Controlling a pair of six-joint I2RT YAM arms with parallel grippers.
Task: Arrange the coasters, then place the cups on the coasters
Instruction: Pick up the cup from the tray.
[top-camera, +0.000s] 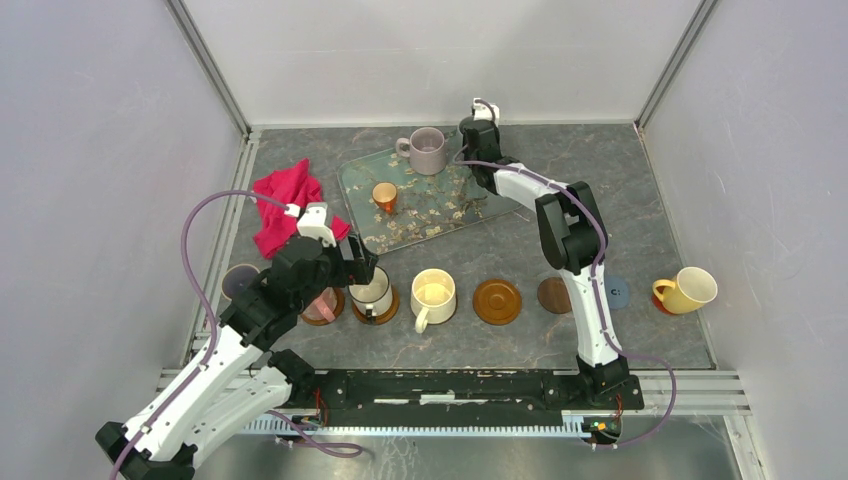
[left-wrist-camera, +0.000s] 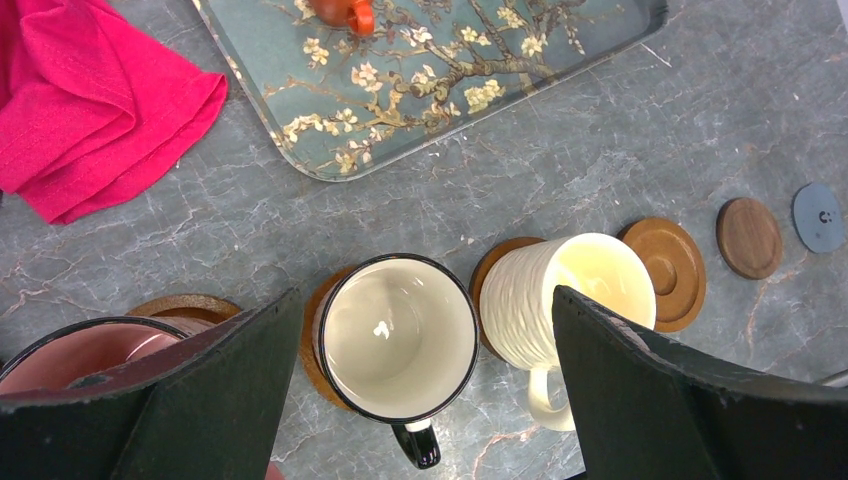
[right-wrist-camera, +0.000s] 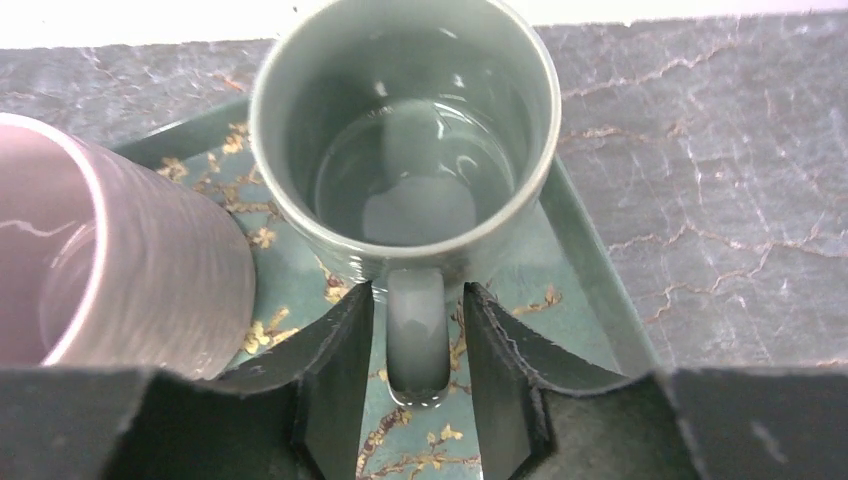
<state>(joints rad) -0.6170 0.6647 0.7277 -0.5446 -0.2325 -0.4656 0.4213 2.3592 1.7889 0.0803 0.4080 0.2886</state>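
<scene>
Right claw (right-wrist-camera: 418, 300) straddles the handle of the grey-green ceramic mug (right-wrist-camera: 405, 150), slim gaps either side, not yet pinching. I fear the ribbed mauve ceramic mug (right-wrist-camera: 130, 260) just left gets knocked if the lift swings.

Plain pale walls (top-camera: 440, 60) box it in on three sides, with silver metal posts (top-camera: 210, 65) in the back corners. The table (top-camera: 640, 200) is dark grey and marble-looking, maybe a mat. Light's soft and even.

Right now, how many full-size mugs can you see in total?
6. Near row: pink mug, white mug, cream mug. Far right: yellow mug. On the tray: mauve mug, grey-green mug. The tray's small orange cup isn't counted. More may be hidden.
</scene>
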